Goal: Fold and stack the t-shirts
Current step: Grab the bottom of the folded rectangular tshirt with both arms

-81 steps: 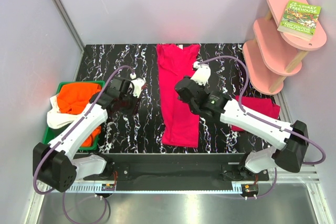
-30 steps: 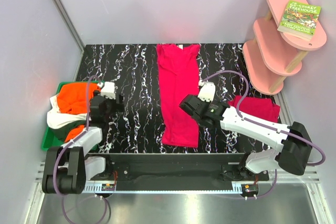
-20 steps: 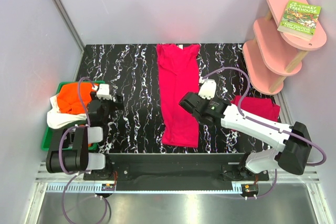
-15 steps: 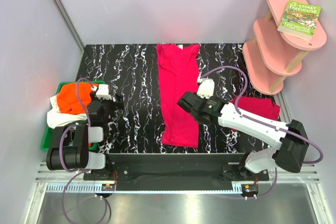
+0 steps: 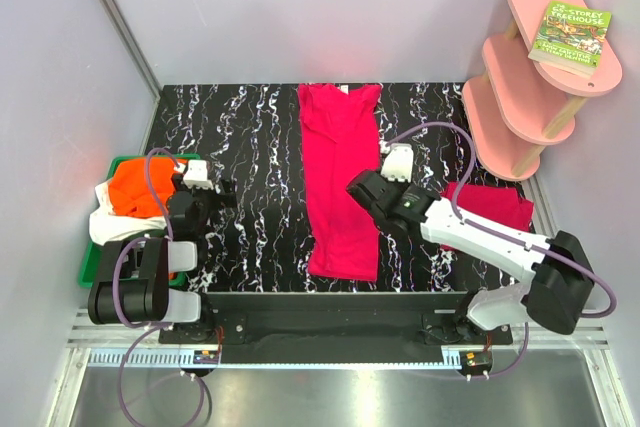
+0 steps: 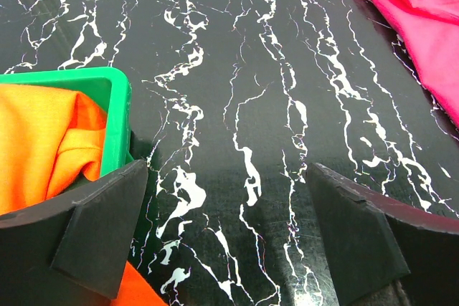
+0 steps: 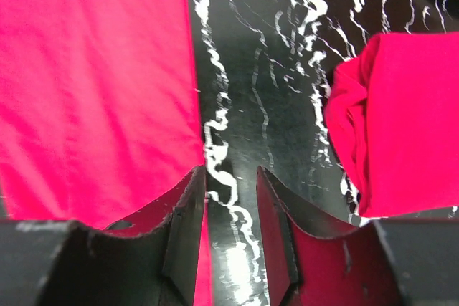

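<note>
Right claw hangs low over the table in its own camera. Its two fingers are only a little apart, and nothing is pinched between them. The right edge of the long shirt, a pink one, lies just under the left finger. A folded shirt, also pink, sits off to the right, apart from the claw.

Left claw, in its own camera, is spread wide and holds nothing. It looks down at the black table. The tray is close by on its left, with an orange shirt inside.

From above, the long shirt lies flat down the middle of the table as a narrow strip. The right claw is at its right edge, about halfway along. The left arm is tucked back by the tray, where a white shirt lies with the orange one.

It looks like the strip is made and the next fold is end to end. For that, the right claw would need to drop, close on the cloth edge and lift it without pulling the strip crooked. The left claw is too far off to help.
</note>
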You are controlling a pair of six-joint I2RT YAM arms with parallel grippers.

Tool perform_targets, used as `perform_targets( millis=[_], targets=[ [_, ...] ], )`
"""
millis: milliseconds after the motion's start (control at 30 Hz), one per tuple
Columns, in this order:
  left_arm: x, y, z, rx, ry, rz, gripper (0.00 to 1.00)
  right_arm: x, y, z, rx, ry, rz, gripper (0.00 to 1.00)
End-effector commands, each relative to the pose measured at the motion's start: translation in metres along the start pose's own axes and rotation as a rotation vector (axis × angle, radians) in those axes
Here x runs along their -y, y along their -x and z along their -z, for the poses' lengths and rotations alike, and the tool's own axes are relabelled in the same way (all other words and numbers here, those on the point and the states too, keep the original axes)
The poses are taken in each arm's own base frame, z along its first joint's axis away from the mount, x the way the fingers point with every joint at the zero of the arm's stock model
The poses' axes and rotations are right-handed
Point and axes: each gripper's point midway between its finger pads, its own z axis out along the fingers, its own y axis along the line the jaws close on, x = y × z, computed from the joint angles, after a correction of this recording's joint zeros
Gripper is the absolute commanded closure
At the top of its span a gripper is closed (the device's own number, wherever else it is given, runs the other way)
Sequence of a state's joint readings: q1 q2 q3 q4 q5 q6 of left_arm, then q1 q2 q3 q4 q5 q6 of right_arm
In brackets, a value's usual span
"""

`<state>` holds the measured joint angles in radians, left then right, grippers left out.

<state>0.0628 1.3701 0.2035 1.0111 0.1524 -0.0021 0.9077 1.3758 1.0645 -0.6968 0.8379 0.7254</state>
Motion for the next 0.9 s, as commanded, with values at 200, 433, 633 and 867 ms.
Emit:
perform_targets(
  millis=[200,433,633,867],
  targets=[
    [-0.002,0.037,-0.009,0.125,0.011,-0.013,0.01,0.036,0.029,0.019,0.143,0.025,-0.048,0.55],
    [-0.002,0.036,-0.009,0.124,0.012,-0.013,0.01,0.058,0.022,0.040,0.124,0.090,-0.069,0.53],
    [-0.004,0.035,-0.012,0.100,0.074,-0.052,0.01,0.068,0.004,0.038,0.082,0.076,-0.014,0.51],
    [0.037,0.097,-0.029,-0.083,0.216,-0.049,0.01,0.060,0.002,0.033,0.065,0.068,-0.009,0.51]
  ],
)
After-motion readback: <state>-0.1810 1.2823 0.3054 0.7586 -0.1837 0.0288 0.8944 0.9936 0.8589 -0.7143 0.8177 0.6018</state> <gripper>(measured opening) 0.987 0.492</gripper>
